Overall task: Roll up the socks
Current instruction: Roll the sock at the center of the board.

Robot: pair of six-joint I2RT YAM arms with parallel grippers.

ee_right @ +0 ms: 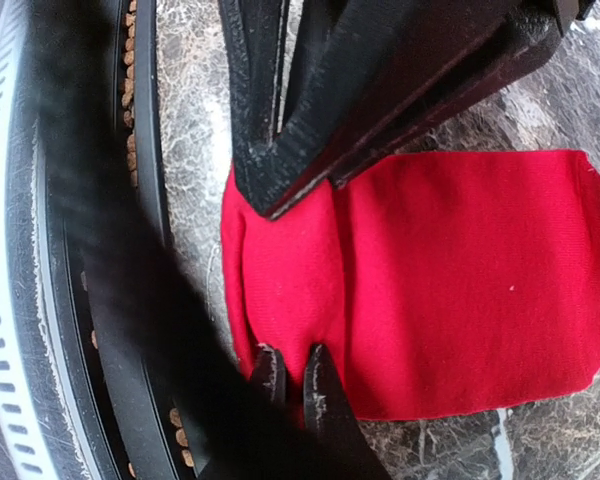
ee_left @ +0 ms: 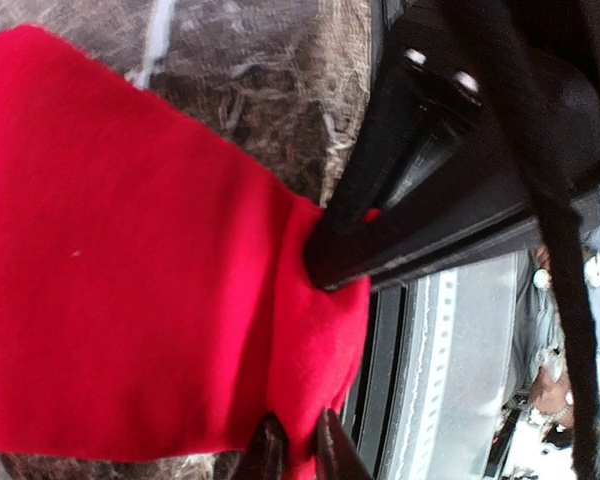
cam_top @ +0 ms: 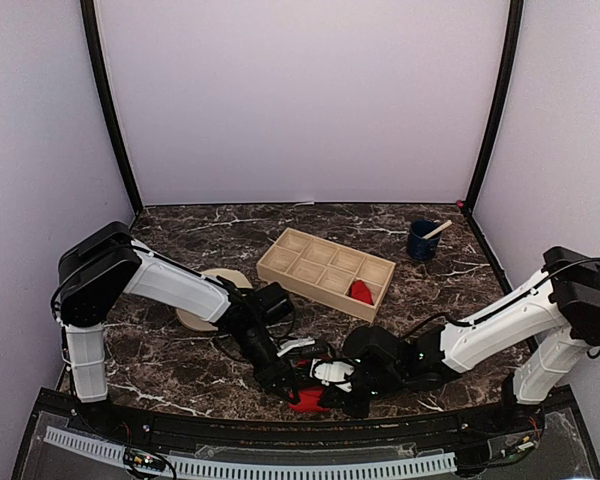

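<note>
The left arm [cam_top: 175,283] and the right arm [cam_top: 492,330] look alike: smooth white shells on the long links and black, blocky housings at the joints. Thin black cables loop beside the joints. Each base is a white column. The left gripper [ee_left: 298,455] and the right gripper [ee_right: 292,388] have dark, tapered fingers, which seem a little scuffed at the tips.
</note>
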